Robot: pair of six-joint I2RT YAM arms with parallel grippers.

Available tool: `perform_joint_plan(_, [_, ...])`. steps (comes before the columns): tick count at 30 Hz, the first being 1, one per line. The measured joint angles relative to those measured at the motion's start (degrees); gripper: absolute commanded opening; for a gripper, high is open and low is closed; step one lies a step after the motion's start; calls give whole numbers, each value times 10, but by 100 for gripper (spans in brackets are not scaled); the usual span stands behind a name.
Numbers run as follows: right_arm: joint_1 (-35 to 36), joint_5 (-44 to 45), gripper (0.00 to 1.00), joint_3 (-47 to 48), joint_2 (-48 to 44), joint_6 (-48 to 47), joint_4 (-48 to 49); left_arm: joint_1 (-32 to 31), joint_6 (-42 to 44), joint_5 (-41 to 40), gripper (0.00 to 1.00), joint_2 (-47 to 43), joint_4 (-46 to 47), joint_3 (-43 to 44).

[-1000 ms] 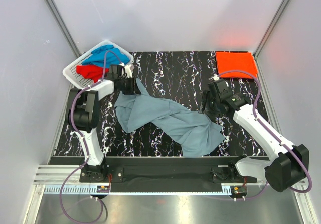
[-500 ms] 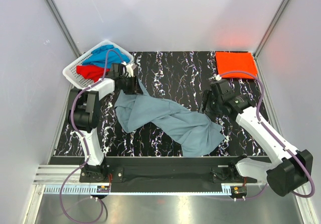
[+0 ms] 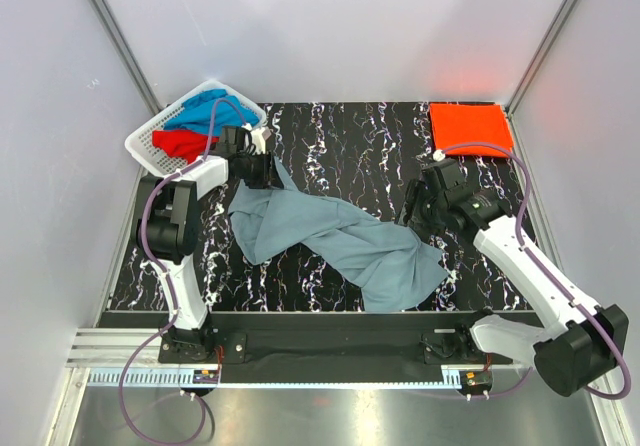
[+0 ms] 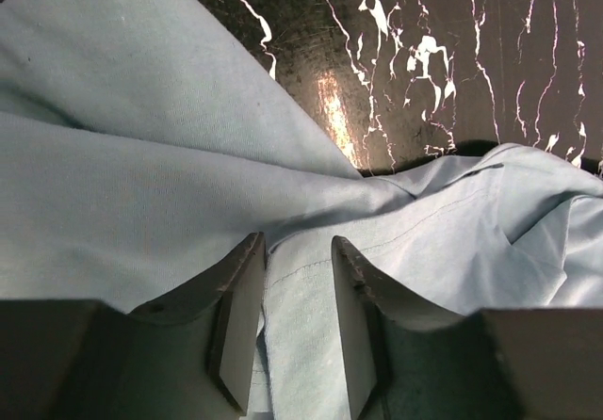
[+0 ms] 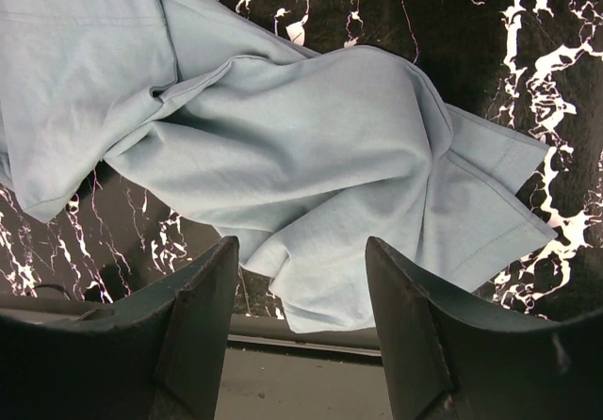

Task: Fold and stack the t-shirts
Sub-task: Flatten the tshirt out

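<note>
The left gripper [image 4: 297, 246] is set down on the far-left end of the grey-blue t-shirt [image 3: 330, 231]. Its fingers [image 4: 236, 316] are partly apart, with a ridge of cloth in the gap; whether that ridge is clamped cannot be told. The right gripper [image 5: 301, 250] is held partly open and has nothing in it. It is poised above the shirt's near-right end.

The shirt is spread loosely on the tabletop [image 3: 340, 136], twisted and bunched at mid-length. Its long axis is laid diagonally, from a narrow tip beside the left gripper to a broad end towards the near right.

The cloth is judged to be light, limp and without stiffness. It is expected to sag from any held point and to drag across the tabletop when pulled. A hold is best taken at a stitched hem or corner, such as the seamed edge in the right wrist view, with all layers pinched together.

A folded orange-red t-shirt [image 3: 470, 126] is placed at the far-right corner. A bright blue t-shirt [image 3: 205, 111] and a red t-shirt [image 3: 180, 144] are left in the basket [image 3: 140, 146].
</note>
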Motion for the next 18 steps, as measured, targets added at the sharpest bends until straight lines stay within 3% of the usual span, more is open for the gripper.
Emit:
perform_joint_plan(4, [0, 0, 64, 0, -10, 3, -6, 0, 3, -3, 23, 0, -2, 0])
perform_joint_plan(8, [0, 0, 64, 1, -16, 6, -9, 0, 6, -7, 23, 0, -2, 0])
perform_joint_plan(14, [0, -1, 64, 4, -17, 11, -10, 0, 7, -11, 31, 0, -5, 0])
perform_joint_plan(18, [0, -1, 64, 4, -21, 11, -12, 0, 9, -16, 27, 0, -7, 0])
